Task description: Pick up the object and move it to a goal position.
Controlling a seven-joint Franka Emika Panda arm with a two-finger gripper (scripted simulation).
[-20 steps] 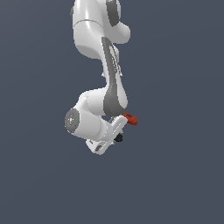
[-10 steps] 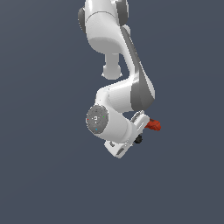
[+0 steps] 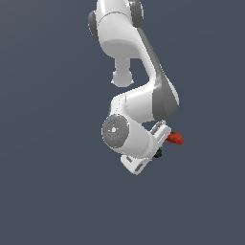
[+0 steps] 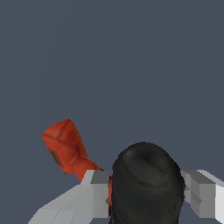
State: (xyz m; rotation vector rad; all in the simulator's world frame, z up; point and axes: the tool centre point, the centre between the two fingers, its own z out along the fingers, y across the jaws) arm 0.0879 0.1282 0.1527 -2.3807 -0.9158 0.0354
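Notably, no brand, label or legible writing appears on any surface in either view. The object (image 4: 87, 175) is a small drill-like item: a red-orange blocky end with a slightly mottled surface and a dark patch on one face, narrowing to a red neck that joins a rounded, matte black stubby body (image 4: 146, 186). In the wrist view the black body sits directly between the two pale grey fingers (image 4: 98, 192), which press against its opposite sides, so the pincer (image 4: 146, 192) is clamped on the object. The red-orange end juts out past one finger at a slant. In the exterior view the white arm (image 3: 143, 57) hangs down from the top of the frame against a plain dark blue-grey background, wrist folded back, with a grey round joint cap facing the camera. There the object (image 3: 174, 139) shows as a small red tip projecting toward the exterior view's right from the hand, with a black bit just below it, held off any surface.
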